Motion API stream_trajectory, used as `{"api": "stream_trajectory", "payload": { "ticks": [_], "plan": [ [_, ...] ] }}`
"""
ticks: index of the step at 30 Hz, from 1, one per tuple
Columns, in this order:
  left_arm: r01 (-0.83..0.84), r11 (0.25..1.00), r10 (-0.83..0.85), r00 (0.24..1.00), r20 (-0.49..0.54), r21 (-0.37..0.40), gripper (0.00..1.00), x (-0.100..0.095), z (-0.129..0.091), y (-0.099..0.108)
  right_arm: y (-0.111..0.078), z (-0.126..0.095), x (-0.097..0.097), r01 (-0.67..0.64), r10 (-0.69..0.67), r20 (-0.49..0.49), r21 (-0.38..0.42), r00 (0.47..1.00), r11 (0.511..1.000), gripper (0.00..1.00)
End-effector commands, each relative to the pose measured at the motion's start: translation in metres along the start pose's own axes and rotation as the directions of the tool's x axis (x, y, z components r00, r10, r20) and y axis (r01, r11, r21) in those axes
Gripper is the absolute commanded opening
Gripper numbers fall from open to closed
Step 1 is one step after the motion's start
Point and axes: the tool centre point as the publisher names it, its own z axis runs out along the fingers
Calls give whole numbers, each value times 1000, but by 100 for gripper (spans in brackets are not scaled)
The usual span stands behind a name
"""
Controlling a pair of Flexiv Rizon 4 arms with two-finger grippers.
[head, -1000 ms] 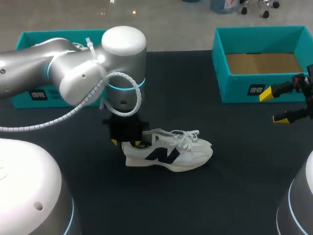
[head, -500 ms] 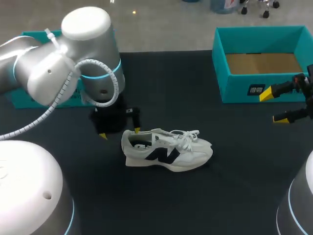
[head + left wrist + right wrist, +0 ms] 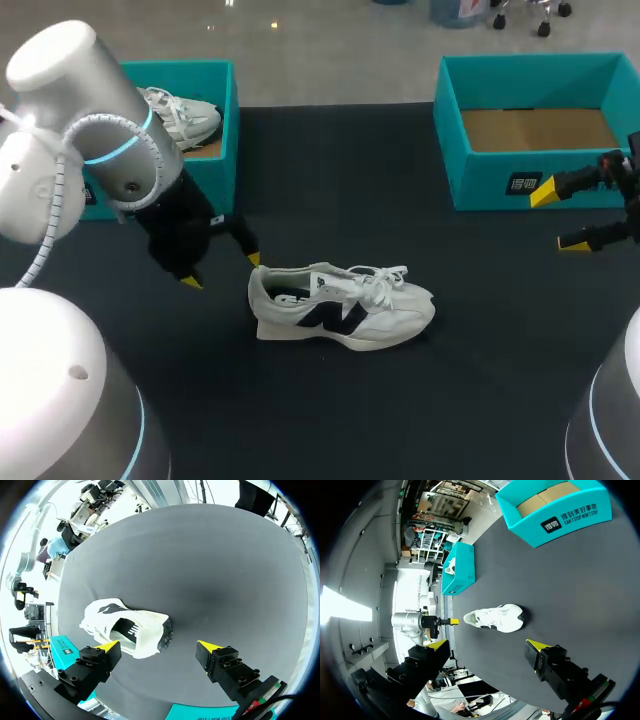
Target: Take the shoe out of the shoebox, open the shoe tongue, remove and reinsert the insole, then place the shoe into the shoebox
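white shoe (image 3: 340, 305) out of both boxes, standing on its sole near the middle of the table (image 3: 350, 420), a little toward the left edge. heel points to the left edge, toe to the right edge. laces loose over the tongue; dark logo on the near side.

left gripper (image 3: 222, 271): fingers spread wide, nothing between them. it hangs just beside the heel on the left-edge side, not touching it. in the left wrist view the heel opening lies just ahead of the open fingers.

right gripper (image 3: 558, 218): fingers apart, empty, near the right edge, well apart from the shoe.

right shoebox (image 3: 520, 180) at the far right corner, brown floor showing. left shoebox (image 3: 225, 130) at the far left corner, second white shoe (image 3: 185, 115) inside.
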Motion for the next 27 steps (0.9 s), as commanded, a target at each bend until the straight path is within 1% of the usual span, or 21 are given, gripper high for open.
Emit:
{"api": "stream_trajectory", "payload": {
  "ticks": [1,2,4,7,10,13,27],
  "plan": [
    [168,963,-216,949,228,212,100,12,5,2,0,0,0,-1,1,1,0,1000,1000,100],
    [193,954,-250,936,250,229,100,14,6,1,0,0,0,-1,1,1,0,1000,1000,100],
    [240,921,-330,899,289,307,100,16,6,0,0,0,0,-1,1,1,0,1000,1000,100],
    [308,870,-454,805,381,385,100,20,2,0,0,0,0,-1,1,1,0,1000,1000,100],
    [374,818,-563,677,473,438,100,25,-6,2,0,0,0,-1,1,1,0,1000,1000,100],
    [400,786,-614,588,526,471,100,26,-14,0,0,0,0,-1,1,1,0,1000,1000,100],
    [400,786,-614,588,526,471,100,26,-14,0,0,0,0,-1,1,1,0,1000,1000,100]
  ]
}}
